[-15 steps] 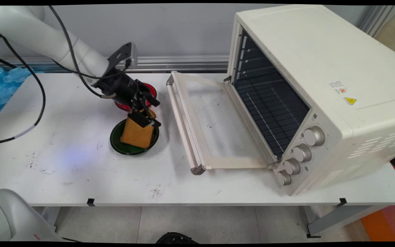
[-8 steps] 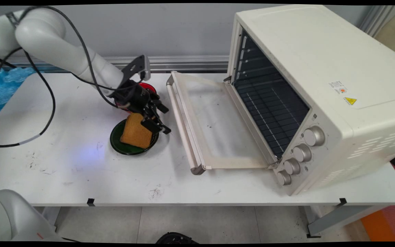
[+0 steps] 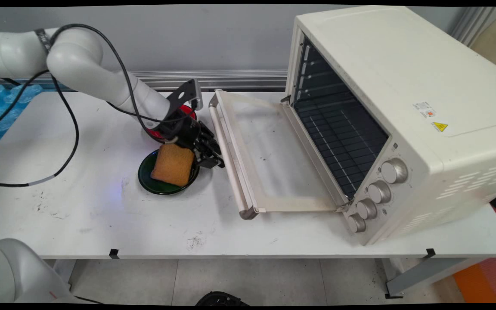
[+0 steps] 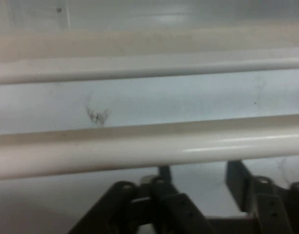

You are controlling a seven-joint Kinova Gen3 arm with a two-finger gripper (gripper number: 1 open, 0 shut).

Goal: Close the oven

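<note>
Low over the white table [image 3: 101, 215], the black two-finger gripper [image 3: 213, 158] sits between the green plate [image 3: 157, 186] bearing brown toast [image 3: 173, 163] and the cream oven door's handle bar [image 4: 140, 151]; its finger state I cannot tell.

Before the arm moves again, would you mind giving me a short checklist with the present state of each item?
1. Oven door fully down, flat: ok.
2. Door handle free of clutter: ok.
3. End effector beside the handle, not over the toast: ok.
4. Toast lying on the green plate: ok.
5. Red bowl unobstructed: not ok, the arm covers most of it.
6. End effector open or shut: cannot tell.
</note>
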